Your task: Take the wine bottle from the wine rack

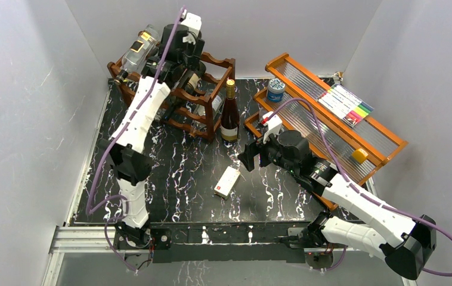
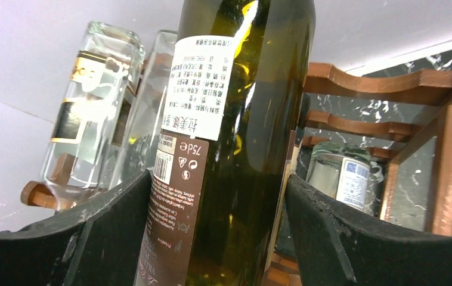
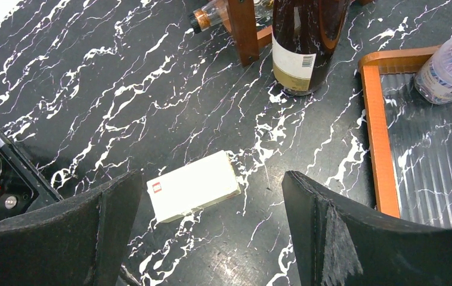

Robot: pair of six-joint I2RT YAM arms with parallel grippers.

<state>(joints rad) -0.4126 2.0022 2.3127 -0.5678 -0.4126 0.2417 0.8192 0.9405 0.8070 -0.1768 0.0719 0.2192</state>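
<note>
Now the left gripper (image 2: 217, 196) clamps the dark-green wine bottle (image 2: 253, 119) above the wine rack (image 2: 444, 155) — a crooked move could snag the scalloped rail (image 2: 378, 80) or jostle 2 clear bottles (image 2: 89, 107) alongside; right gripper (image 3: 211, 179) gapes empty.

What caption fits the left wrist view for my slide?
Left claw gripping the dark green wine bottle above the wine rack, clear bottles alongside.

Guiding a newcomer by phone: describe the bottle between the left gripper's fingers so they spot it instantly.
Find the dark reddish-brown wooden wine rack in the far left corner. The left gripper there grips a dark green glass wine bottle. Its neighbours on one side are clear glass; it is dark, white-and-brown labelled.
</note>
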